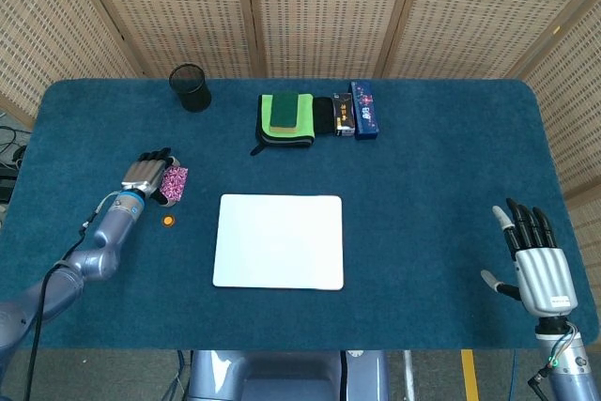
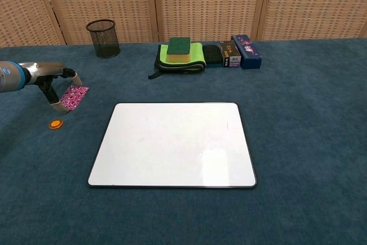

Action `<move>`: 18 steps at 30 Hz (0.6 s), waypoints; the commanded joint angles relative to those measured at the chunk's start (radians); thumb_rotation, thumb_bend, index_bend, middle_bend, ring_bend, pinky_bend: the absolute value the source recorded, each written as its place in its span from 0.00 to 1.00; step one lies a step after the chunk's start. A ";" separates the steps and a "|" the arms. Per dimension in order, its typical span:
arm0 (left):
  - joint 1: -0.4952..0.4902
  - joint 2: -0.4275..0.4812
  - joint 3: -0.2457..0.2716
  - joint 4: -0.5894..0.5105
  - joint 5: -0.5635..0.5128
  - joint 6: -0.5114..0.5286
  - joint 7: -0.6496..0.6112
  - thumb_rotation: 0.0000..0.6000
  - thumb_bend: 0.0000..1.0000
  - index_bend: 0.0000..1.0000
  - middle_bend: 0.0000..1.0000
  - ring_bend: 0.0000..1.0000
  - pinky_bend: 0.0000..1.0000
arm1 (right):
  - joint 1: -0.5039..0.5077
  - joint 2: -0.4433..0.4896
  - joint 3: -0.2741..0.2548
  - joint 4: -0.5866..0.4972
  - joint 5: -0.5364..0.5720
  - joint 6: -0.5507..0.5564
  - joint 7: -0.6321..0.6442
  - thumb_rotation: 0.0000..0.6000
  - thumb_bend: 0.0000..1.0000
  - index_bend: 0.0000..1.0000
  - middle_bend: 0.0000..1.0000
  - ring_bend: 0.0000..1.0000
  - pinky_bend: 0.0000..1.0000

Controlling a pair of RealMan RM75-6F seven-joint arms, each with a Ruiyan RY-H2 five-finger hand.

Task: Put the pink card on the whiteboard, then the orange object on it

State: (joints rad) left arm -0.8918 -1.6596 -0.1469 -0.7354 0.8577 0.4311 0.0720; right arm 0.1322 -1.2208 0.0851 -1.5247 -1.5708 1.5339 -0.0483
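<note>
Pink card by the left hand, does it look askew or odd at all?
Slightly. The pink card looks tipped up on the side toward the left hand, whose fingers are at its edge. The whiteboard lies square and bare; the orange object sits on the cloth nearby. Nothing spilled or damaged.

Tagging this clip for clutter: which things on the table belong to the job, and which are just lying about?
Job:
pink card, at the left hand
orange object, on the cloth
whiteboard, bare

Lying about:
mesh cup
green cloth with sponge on top
dark boxes
right hand, idle
</note>
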 commanded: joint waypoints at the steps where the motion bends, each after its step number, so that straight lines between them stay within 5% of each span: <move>1: 0.002 0.005 -0.001 -0.004 0.006 0.006 0.001 1.00 0.28 0.46 0.00 0.00 0.00 | 0.000 0.000 0.000 0.000 0.000 -0.001 0.001 1.00 0.00 0.00 0.00 0.00 0.00; 18: 0.015 0.066 -0.020 -0.084 0.013 0.051 0.025 1.00 0.28 0.47 0.00 0.00 0.00 | 0.000 0.001 -0.001 -0.001 -0.001 0.000 0.004 1.00 0.00 0.00 0.00 0.00 0.00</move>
State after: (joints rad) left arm -0.8780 -1.6029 -0.1643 -0.8068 0.8699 0.4750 0.0929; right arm 0.1320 -1.2195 0.0837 -1.5262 -1.5721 1.5335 -0.0448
